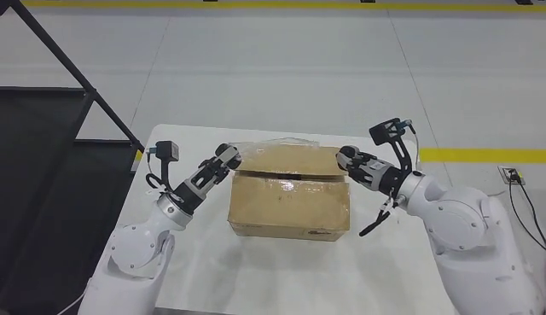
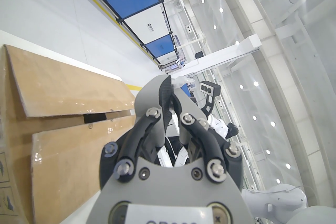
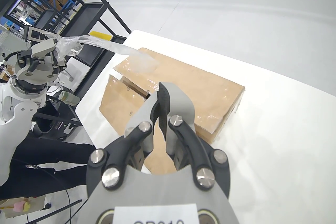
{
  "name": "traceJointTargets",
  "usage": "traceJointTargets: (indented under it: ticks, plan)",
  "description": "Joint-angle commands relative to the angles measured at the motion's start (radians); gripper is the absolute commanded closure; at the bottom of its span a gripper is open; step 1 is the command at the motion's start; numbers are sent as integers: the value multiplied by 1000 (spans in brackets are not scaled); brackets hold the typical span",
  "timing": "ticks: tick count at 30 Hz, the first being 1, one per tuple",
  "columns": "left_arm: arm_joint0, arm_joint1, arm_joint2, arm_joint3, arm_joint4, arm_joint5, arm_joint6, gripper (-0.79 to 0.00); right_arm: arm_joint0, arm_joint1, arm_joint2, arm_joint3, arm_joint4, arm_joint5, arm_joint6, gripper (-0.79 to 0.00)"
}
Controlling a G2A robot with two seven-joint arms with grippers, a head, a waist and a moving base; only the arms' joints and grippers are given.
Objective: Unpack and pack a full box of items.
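Evidently the left hand [image 1: 231, 154] gripped clear tape [image 3: 118, 49] at ten o'clock of the box [image 1: 290, 202]; the right hand [image 1: 345, 155] sat clenched, empty, at two o'clock. A low, steady peel looked best.

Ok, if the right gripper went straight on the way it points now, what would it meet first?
Most likely the cardboard box. The right gripper, jaws shut, points roughly level at the box's right side, close to where the flaps meet. How much space lies between them is unclear.
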Motion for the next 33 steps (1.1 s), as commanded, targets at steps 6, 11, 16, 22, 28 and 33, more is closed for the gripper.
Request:
traceJointTargets:
  ticks: [6, 11, 16, 22, 28, 33]
  plan:
    - [6, 3, 0, -5, -26, 4, -24, 0, -11, 8, -22, -15, -102, -89, -58, -785]
    - [11, 4, 4, -14, -29, 5, -30, 0, -30, 12, -30, -42, -205, -137, -177, -785]
    - [17, 7, 7, -22, -32, 9, -41, 0, -45, 11, -83, -80, -343, -147, -256, -785]
    - [22, 9, 14, -27, -27, 13, -47, 0, -24, 5, -149, -84, -436, -131, -310, -536]
    - [25, 10, 22, -34, -30, 17, -54, 0, -8, 1, -195, -85, -502, -116, -299, -354]
    - [21, 12, 28, -35, -30, 20, -64, 0, 23, -6, -227, -61, -524, -94, -285, -200]
